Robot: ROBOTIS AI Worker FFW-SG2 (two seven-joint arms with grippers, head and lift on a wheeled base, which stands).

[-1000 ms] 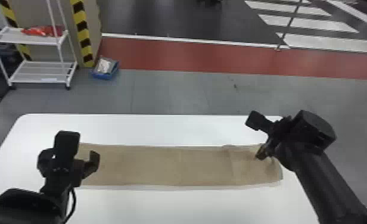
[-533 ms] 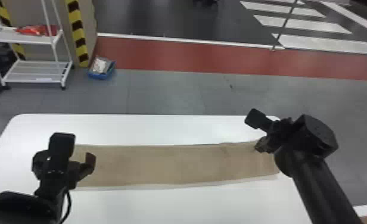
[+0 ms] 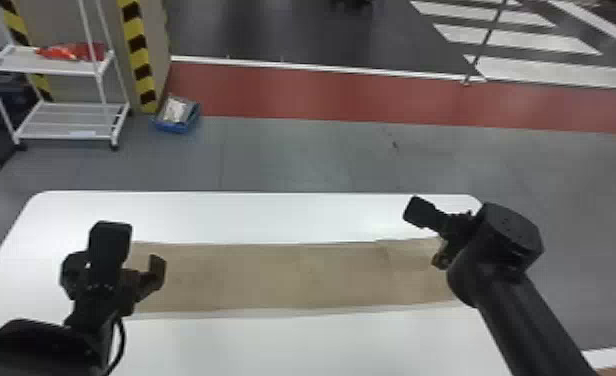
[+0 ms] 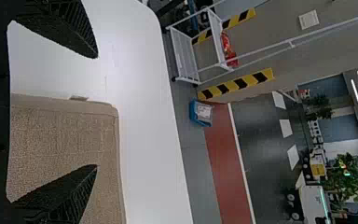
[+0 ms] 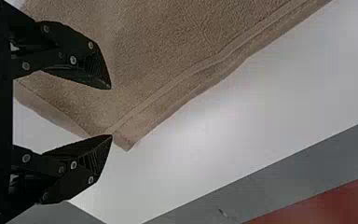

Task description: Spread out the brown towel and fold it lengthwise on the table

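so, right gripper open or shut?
Open: in its wrist view, the right gripper has its fingers apart, brown towel and white table showing between them.

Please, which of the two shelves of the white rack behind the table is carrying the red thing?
The upper shelf. The red thing lies on it, while the lower shelf is down near the wheels.

Brown towel [image 3: 292, 277] — a long strip, flat on table [image 3: 292, 217].

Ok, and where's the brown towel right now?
In the head view, the brown towel lies in a long strip across the white table, stretching between the left gripper and the right gripper.
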